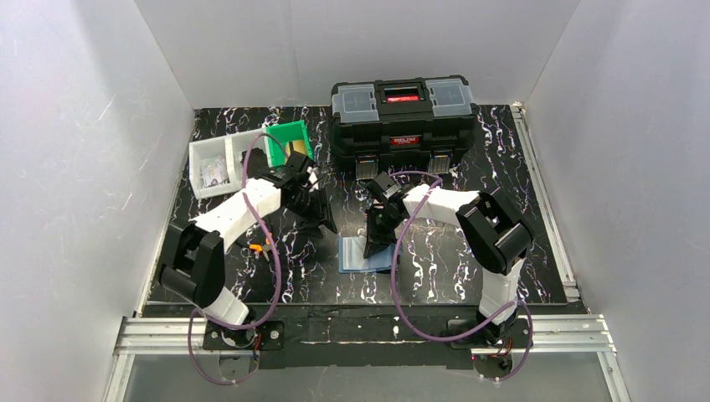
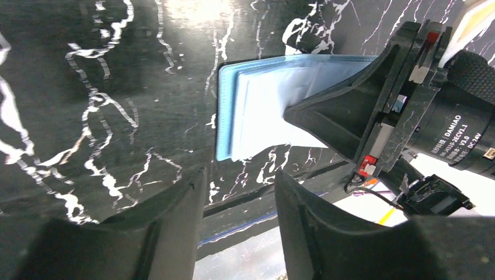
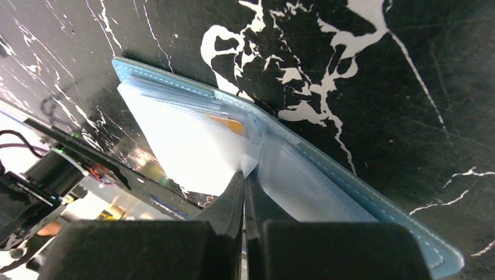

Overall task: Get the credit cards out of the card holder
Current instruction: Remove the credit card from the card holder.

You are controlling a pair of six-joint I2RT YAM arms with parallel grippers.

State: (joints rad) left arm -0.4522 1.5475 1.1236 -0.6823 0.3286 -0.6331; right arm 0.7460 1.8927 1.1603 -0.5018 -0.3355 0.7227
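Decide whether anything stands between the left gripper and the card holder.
Nothing visible does. Only bare table lies between the open left gripper and the card holder. The right gripper, shut on one of its inner leaves, comes in from the other side.

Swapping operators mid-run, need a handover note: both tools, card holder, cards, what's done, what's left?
Left tool: open, empty, low over the table beside the card holder.
Right tool: shut, tips pinching a clear sleeve inside the card holder.
Card holder: lies open on the table between the arms, near the front edge.
Cards: orange card sits tucked in a sleeve; no dark card is visible.
Done: holder is open.
Left: pull the cards out; none can be seen out of the holder.
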